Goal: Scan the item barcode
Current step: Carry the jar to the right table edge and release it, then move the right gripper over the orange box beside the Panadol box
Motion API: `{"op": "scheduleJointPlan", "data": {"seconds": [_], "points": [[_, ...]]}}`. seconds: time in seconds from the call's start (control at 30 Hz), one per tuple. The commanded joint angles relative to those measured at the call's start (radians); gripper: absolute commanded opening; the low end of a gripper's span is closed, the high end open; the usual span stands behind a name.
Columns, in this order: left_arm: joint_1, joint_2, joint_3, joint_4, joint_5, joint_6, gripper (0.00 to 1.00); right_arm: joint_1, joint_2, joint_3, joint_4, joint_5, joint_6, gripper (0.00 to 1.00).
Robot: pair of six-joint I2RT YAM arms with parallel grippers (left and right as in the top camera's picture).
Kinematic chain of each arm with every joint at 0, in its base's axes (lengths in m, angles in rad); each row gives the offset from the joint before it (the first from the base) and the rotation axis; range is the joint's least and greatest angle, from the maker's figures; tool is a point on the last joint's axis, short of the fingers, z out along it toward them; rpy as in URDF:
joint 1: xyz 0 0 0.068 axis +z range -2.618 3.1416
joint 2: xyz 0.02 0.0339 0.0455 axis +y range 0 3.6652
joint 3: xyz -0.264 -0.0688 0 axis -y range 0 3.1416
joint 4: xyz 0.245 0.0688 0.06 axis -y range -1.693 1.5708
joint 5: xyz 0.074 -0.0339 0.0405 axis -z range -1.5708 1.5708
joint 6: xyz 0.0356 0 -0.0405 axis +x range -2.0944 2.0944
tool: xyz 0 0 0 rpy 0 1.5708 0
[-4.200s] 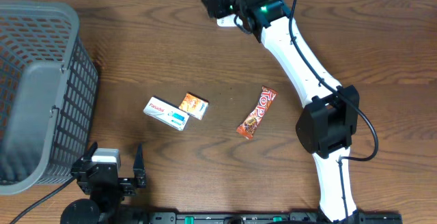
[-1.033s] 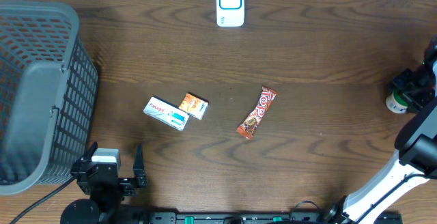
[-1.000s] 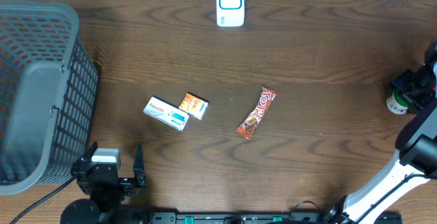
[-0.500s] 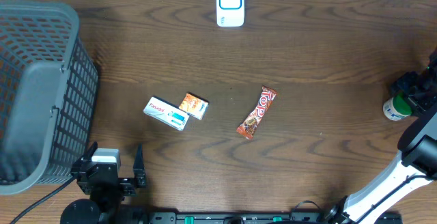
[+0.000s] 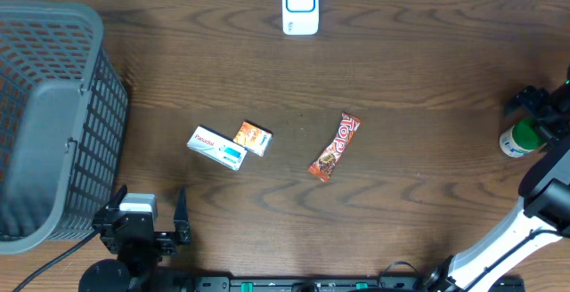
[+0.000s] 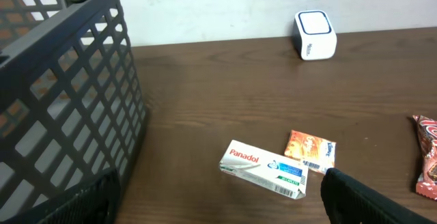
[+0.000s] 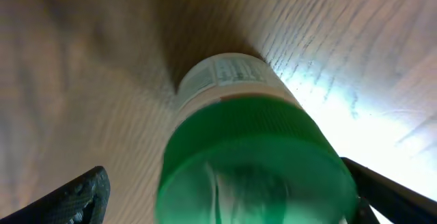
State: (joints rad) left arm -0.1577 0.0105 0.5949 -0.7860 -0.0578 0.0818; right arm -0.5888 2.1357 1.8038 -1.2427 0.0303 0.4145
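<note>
A white bottle with a green cap (image 5: 517, 139) stands upright at the table's right edge. My right gripper (image 5: 537, 114) hangs over it, open. In the right wrist view the green cap (image 7: 252, 162) fills the space between the two dark fingers (image 7: 75, 197), which stand apart from it. The white barcode scanner (image 5: 300, 5) sits at the far middle edge of the table and also shows as the scanner (image 6: 315, 35) in the left wrist view. My left gripper (image 5: 149, 205) rests open at the front left, holding nothing.
A Panadol box (image 5: 217, 148), a small orange box (image 5: 253, 137) and a red candy bar (image 5: 335, 147) lie mid-table. A big grey basket (image 5: 53, 123) takes up the left side, close to my left gripper.
The right gripper's jaws have spread wide and let go of the bottle, which now stands by itself. The left arm has not moved.
</note>
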Motion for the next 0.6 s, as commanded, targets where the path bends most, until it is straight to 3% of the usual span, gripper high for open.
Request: {"op": "scheduleJointPlan", "data": {"seconds": [0.0,0.33,0.57], "points": [[0.004,-0.006,-0.002,0.001,0.002,-0.002,0.93,-0.013,-0.100,0.053,-0.032,-0.010,0.035,0.99],[0.004,-0.006,-0.002,0.001,0.002,-0.002,0.93,0.018,-0.385,0.053,-0.119,-0.031,0.113,0.99],[0.004,-0.006,-0.002,0.001,0.002,-0.002,0.93,0.185,-0.476,0.053,-0.156,-0.067,0.113,0.99]]}}
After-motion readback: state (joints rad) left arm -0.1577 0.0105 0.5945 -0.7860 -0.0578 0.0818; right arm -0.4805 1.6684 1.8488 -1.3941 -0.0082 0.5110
